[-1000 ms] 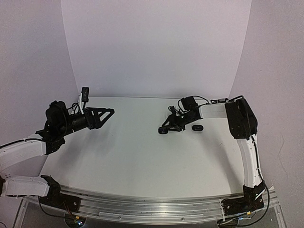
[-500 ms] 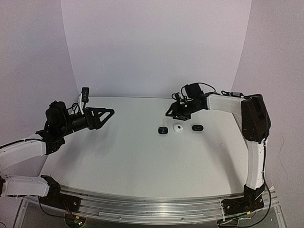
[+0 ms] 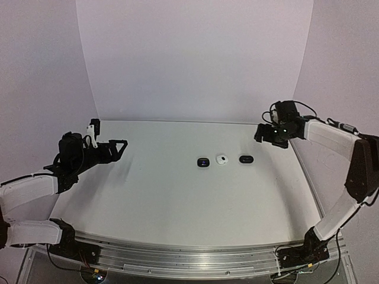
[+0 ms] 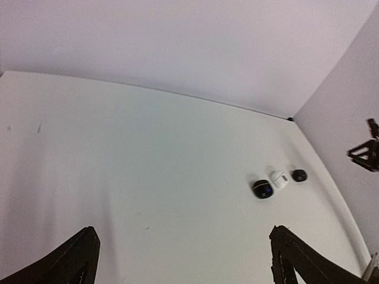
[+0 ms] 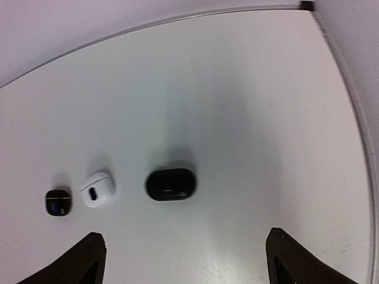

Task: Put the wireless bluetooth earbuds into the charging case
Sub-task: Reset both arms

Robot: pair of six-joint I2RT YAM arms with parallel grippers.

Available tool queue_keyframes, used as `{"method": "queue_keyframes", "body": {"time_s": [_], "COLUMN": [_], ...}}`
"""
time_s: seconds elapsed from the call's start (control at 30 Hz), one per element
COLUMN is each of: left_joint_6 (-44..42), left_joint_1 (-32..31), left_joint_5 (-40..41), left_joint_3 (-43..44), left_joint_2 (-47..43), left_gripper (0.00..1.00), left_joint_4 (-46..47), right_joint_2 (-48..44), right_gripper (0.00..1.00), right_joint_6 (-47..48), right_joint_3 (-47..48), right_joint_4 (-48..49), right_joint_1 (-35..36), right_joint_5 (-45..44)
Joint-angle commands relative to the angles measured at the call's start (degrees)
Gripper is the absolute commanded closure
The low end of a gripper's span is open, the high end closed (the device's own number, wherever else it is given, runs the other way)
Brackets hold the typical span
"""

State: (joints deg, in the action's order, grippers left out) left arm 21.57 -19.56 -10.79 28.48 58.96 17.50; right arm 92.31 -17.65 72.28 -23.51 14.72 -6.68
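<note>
Midway out on your desk [image 3: 166,195], three charging cases [image 3: 222,160] lie in a row: black, white, black. The earbuds are too small to make out. Your left hand [image 4: 183,236] hovers, fingers spread wide. Farther back, your right hand [image 5: 185,235] gapes too.

Left case [image 3: 203,162]: black, squarish, blue mark on top, lying flat.
Middle case [image 3: 222,160]: white, pebble-shaped, dark spot on top.
Right case [image 3: 246,158]: black, oval, flat.
Row: side by side, slightly apart, right of the surface's centre, nearer its far edge.
</note>
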Motion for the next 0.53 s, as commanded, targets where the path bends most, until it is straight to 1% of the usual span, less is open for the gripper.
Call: {"method": "queue_keyframes", "body": {"time_s": [0.0,0.07,0.17,0.23,0.3,0.37,0.43,0.5], "left_joint_6": [-2.01,-4.14,-5.94,-6.31,-7.67,-9.53,-10.77,-11.47], "left_joint_1": [1.73,2.08,2.76,3.97,5.02,6.2,7.02,7.16], "left_joint_5": [13.69,17.39,23.53,25.08,25.15,25.78,27.29,27.98], "left_joint_3": [-2.85,-5.05,-7.94,-8.2,-8.77,-10.8,-12.66,-13.46], "left_joint_2": [-0.08,-0.5,-0.89,-1.19,-1.42,-1.65,-1.81,-1.84], "left_gripper": [0.0,0.0,0.03,0.03,0.04,0.04,0.05,0.05], "left_joint_4": [-3.75,-3.06,-1.27,-1.63,-0.94,2.4,6.5,8.04], "right_joint_2": [-14.16,-22.32,-33.25,-37.54,-41.41,-44.51,-46.24,-47.58], "right_gripper": [0.05,0.02,0.02,0.02,0.02,0.02,0.02,0.02], "right_joint_6": [5.91,7.97,8.73,8.2,6.99,6.11,5.69,5.47], "right_joint_3": [-13.85,-23.8,-37.69,-43.48,-48.84,-53.13,-55.18,-56.64], "right_joint_4": [7.55,15.23,27.69,33.1,36.25,38.49,39.46,40.01], "right_joint_1": [-6.59,-8.26,-8.92,-9.0,-9.0,-9.0,-9.0,-9.0], "right_joint_5": [-6.6,-5.8,-4.59,-4.58,-5.92,-6.67,-6.23,-5.67]}}
